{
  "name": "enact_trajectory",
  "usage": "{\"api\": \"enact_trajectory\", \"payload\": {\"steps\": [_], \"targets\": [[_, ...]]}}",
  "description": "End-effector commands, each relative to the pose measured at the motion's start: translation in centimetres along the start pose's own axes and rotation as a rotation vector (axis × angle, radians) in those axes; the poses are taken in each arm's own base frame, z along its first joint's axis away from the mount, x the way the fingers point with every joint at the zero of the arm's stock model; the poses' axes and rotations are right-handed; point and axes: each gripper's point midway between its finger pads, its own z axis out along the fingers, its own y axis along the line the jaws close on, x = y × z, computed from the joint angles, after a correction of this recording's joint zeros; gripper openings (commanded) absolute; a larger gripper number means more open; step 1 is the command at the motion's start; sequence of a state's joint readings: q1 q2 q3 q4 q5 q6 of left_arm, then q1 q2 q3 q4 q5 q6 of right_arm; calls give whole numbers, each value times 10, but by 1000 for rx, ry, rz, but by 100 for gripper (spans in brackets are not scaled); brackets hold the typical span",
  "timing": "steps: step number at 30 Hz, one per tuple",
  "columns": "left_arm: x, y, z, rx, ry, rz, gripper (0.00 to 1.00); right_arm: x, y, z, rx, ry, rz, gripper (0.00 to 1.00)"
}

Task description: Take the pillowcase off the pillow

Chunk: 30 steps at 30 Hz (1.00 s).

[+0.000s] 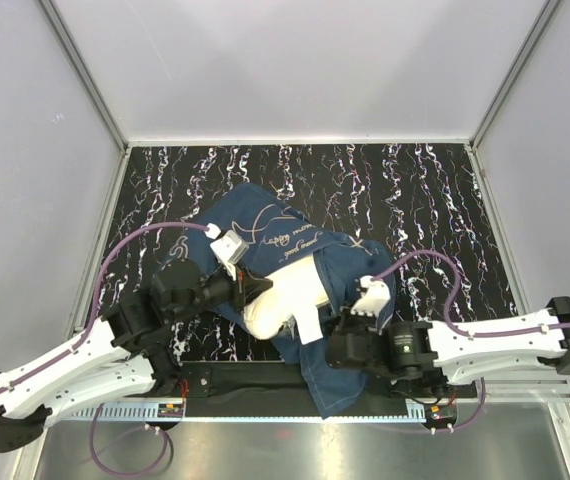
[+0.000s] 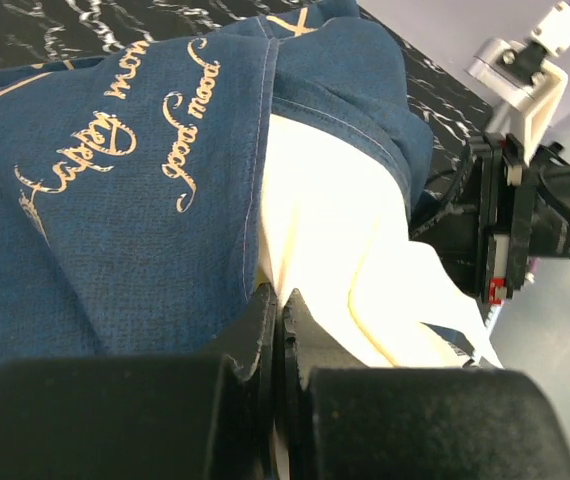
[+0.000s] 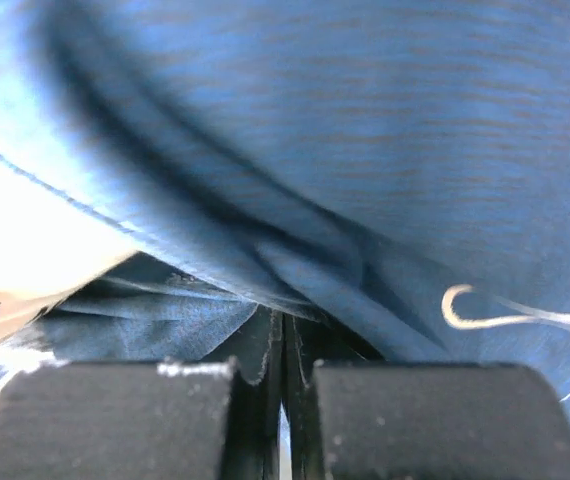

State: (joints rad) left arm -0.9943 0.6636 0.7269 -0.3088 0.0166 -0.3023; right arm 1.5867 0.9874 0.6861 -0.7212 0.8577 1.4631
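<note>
The navy pillowcase [image 1: 265,225] with gold lettering lies crumpled mid-table, one end hanging over the near edge. The cream pillow [image 1: 290,290] sticks partly out of its open end, towards the arms. My left gripper [image 1: 263,287] is at the pillow's left edge. In the left wrist view its jaws [image 2: 279,300] are shut, with cream pillow [image 2: 335,230] fabric pinched between them beside the pillowcase [image 2: 115,200] hem. My right gripper [image 1: 333,345] is shut on a fold of pillowcase [image 3: 365,130] at the near right, and its tips [image 3: 285,325] are buried in blue cloth. A sliver of pillow [image 3: 5,230] shows at the left.
The black, white-veined tabletop [image 1: 415,190] is enclosed by white walls on three sides. A metal ledge [image 1: 285,440] runs along the front below the arm bases. Purple cables loop beside each arm. The right arm's wrist [image 2: 535,210] is close to the pillow's right side.
</note>
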Motion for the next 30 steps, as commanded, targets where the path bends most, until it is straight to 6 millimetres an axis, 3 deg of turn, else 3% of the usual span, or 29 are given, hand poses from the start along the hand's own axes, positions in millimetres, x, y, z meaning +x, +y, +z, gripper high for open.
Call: {"api": "enact_trajectory", "payload": {"steps": [1, 2, 4, 5, 6, 8, 9, 11, 17, 23, 30], "targets": [[-39, 16, -4, -92, -164, -18, 0, -6, 2, 13, 61, -14, -224, 0], [-39, 18, -3, -102, -171, -26, 0, -8, 11, 14, 58, -17, -240, 12], [-29, 28, 1, -144, -161, -56, 0, -13, 39, 15, 44, -24, -320, 45], [-27, 36, 1, -192, -166, -67, 0, -12, 45, 19, 56, -22, -388, 75], [-20, 42, 3, -219, -157, -76, 0, -23, 68, 11, 23, -29, -374, 85], [-13, 52, 6, -268, -151, -87, 0, -29, 75, 7, 38, -24, -423, 94], [-9, 56, 7, -283, -140, -86, 0, -36, 85, 1, 18, -24, -410, 95], [-2, 64, 7, -332, -118, -87, 0, -43, 86, -9, -10, -14, -408, 95], [1, 66, 4, -332, -130, -93, 0, -76, 69, -28, -58, -75, -337, 97], [8, 62, 3, -305, -112, -103, 0, -84, 56, 2, 0, -84, -332, 97], [8, 58, -1, -286, -114, -108, 0, -98, 65, 37, -4, -91, -318, 97]]}}
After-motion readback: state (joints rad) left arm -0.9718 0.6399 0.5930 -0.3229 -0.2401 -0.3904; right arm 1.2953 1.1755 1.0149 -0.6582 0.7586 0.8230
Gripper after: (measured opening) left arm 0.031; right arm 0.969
